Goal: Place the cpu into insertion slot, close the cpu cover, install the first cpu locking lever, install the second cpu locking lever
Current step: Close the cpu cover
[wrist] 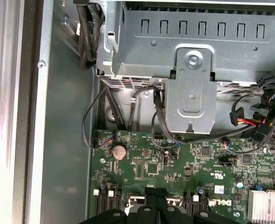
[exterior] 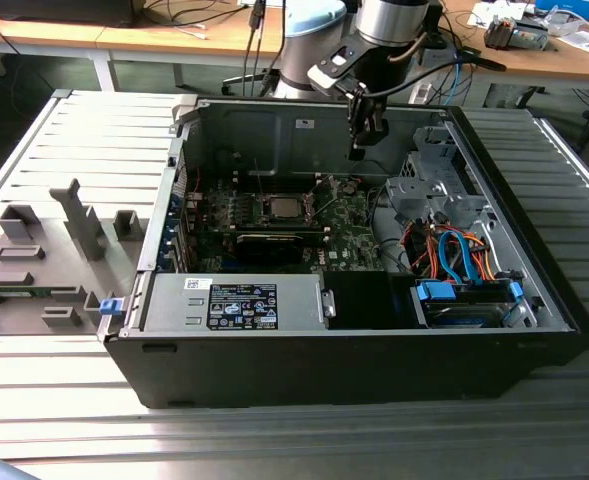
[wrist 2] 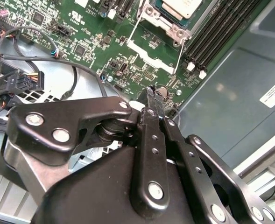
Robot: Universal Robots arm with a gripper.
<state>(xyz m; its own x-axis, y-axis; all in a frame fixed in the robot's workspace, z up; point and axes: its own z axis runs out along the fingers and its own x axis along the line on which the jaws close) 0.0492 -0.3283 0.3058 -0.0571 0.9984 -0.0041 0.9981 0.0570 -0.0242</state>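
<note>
A slatted grey metal surface [exterior: 64, 420] carries an open computer case [exterior: 374, 360]. Above its green board [exterior: 352, 225] hangs the claw [exterior: 360, 150], fingers pressed together, holding nothing. The cpu [wrist 2: 179, 5] lies in the insertion slot [wrist 2: 172, 29], apart from the claw.

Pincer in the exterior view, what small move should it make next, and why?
Probably slide the shut, empty pincer toward the exterior view's left, over the square silver-rimmed insertion slot: the small silver-grey square cpu already sits in it, and the pincer hangs beside it.
</note>
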